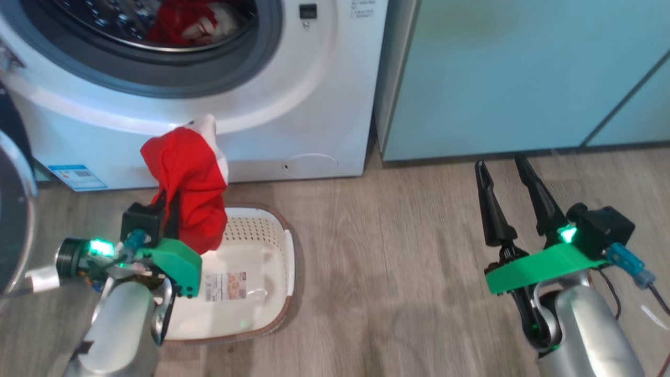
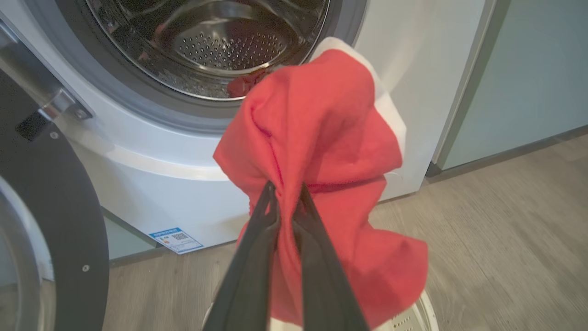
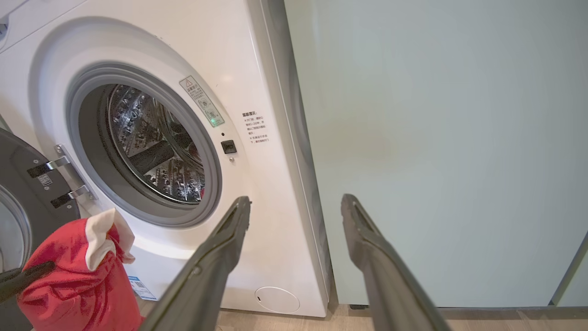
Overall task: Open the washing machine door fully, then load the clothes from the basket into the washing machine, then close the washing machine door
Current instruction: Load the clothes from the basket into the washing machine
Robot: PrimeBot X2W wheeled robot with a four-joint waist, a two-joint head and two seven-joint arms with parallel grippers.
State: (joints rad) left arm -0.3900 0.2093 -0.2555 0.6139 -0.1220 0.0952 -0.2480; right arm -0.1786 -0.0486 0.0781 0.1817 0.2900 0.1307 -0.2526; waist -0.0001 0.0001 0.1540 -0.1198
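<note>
The washing machine (image 1: pixel 293 104) stands with its door (image 1: pixel 15 209) swung open at the left, and red clothes (image 1: pixel 183 23) lie inside the drum. My left gripper (image 2: pixel 287 188) is shut on a red garment with a white part (image 2: pixel 321 138), which hangs in front of the drum opening, above the cream basket (image 1: pixel 264 256). The basket floor shows bare apart from a sticker. In the head view the left gripper (image 1: pixel 170 201) is partly hidden by the garment (image 1: pixel 191 178). My right gripper (image 1: pixel 500 162) is open and holds nothing, over the floor before the cabinets; its wrist view shows it (image 3: pixel 296 200) level with the machine's right edge.
Pale teal cabinets (image 1: pixel 523 73) stand right of the machine. Wooden floor (image 1: pixel 392 262) lies between the basket and my right arm. A blue label (image 1: pixel 78 177) and a round flap (image 1: pixel 311 163) sit low on the machine's front.
</note>
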